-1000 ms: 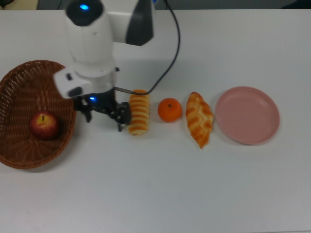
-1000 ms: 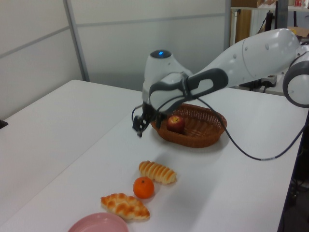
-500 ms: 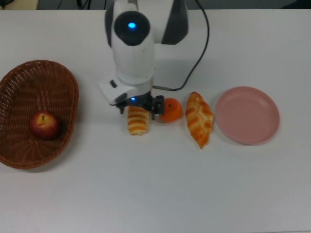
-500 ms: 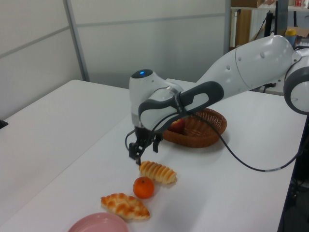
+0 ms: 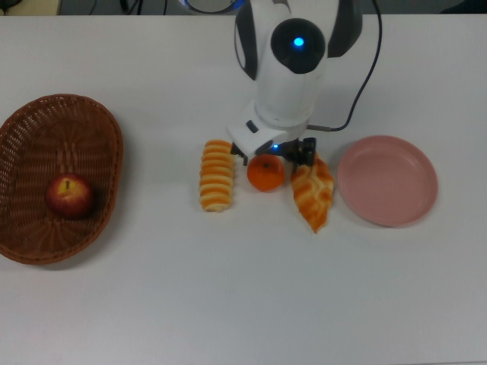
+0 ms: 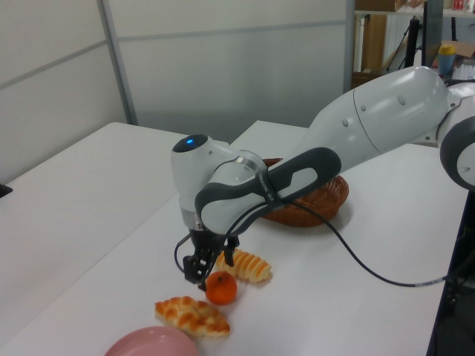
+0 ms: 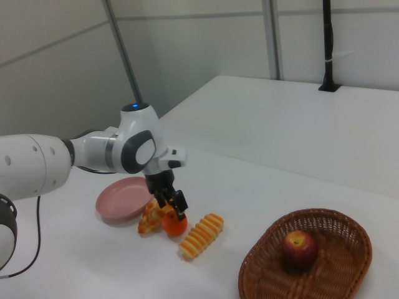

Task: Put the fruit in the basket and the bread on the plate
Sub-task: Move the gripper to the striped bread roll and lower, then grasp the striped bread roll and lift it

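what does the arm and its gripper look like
The arm is glossy white with rounded casings and dark grey bands at the joints. A round blue light glows on the wrist housing. A black cable loops from the wrist back toward the arm. The gripper is small and black.

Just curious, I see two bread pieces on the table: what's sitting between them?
The orange lies between the ribbed roll and the braided pastry, with the gripper over it; the top view shows this.

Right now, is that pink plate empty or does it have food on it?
Empty. The pink plate shows only bare surface; the braided pastry lies beside it on the table.
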Robot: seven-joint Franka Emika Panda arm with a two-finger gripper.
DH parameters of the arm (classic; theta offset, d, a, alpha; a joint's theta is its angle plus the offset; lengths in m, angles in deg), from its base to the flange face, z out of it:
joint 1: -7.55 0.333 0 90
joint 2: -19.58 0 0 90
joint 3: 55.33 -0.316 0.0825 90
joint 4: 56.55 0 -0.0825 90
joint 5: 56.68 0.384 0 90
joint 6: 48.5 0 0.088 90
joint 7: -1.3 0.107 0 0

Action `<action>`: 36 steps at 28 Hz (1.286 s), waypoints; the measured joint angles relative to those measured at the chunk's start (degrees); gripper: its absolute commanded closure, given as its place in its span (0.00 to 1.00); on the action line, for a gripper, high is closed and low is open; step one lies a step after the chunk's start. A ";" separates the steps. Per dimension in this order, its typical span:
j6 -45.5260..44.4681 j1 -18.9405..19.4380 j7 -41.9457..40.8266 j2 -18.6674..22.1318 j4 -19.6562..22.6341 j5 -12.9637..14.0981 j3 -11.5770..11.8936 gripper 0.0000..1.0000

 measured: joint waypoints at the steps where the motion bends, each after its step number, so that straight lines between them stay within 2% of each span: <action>1: -0.01 -0.48 -0.01 0.01 0.01 -0.06 0.24 0.00; 8: -1.04 -5.14 -1.07 -0.02 0.41 -2.48 0.72 0.00; 14: -1.17 -6.10 -1.21 -0.47 2.20 -4.22 0.66 0.01; 15: -1.17 -6.05 -1.21 -0.62 2.40 -4.32 0.61 0.11; 19: -1.17 -5.84 -1.21 -1.20 2.90 -4.42 0.49 0.35; 20: -1.17 -5.83 -1.21 -1.30 2.96 -4.43 0.49 0.50; 23: -1.16 -6.00 -1.21 -1.45 2.99 -4.45 0.52 0.62; 30: -1.14 -7.38 -1.23 -1.05 2.36 -4.45 0.60 0.64; 36: -1.13 -7.95 -1.23 0.98 1.03 -4.44 0.55 0.64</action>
